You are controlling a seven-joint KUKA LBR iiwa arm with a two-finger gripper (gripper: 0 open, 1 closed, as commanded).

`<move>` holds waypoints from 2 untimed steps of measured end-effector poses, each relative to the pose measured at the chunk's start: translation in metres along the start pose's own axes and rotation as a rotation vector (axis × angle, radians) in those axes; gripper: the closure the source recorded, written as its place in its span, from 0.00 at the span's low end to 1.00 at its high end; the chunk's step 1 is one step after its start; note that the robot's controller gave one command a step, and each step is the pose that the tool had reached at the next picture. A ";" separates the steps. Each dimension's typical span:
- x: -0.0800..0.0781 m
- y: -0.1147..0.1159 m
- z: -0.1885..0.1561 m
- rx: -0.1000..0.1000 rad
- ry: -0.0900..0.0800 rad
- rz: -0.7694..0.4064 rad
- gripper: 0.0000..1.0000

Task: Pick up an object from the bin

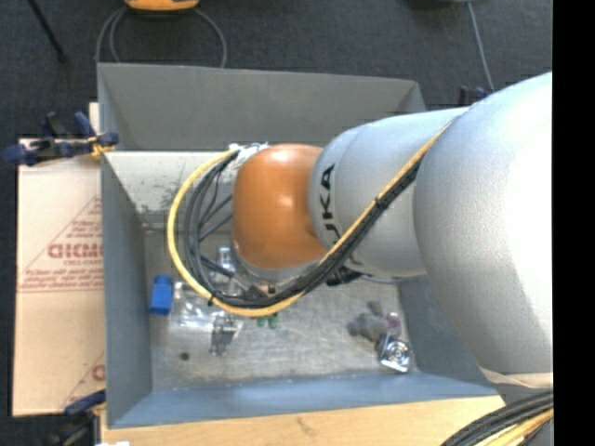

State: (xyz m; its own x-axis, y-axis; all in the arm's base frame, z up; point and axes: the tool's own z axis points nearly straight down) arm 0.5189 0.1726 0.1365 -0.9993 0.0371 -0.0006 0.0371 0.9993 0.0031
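You see the arm (446,193) coming into the bin (125,277) from the right, with its orange cover (274,207) and a loop of cables (181,240) hanging above and to the right of the blue block (162,295). The gripper (221,334) is low in the bin, just right of the blue block and a little below it. You cannot tell whether it is open or closed, since the orange cover and cables hide most of it. Between the block and the gripper lies a clear piece (191,316), right beside the block. The gripper's tip sits at its right edge, and you cannot make out whether it grips that piece. Further right of the block, past the gripper, a small green bit (268,321) shows from under the cables. Well to the right of the block lie a grey lump (369,324) and, just below it, a shiny piece (395,353) — both well apart from the gripper.
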 end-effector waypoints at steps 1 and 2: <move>-0.010 -0.010 0.023 0.001 -0.007 -0.056 0.00; -0.019 -0.027 0.061 0.002 -0.010 -0.076 0.00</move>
State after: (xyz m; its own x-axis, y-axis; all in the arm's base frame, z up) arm 0.5367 0.1447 0.0758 -0.9992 -0.0385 -0.0108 -0.0385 0.9993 0.0011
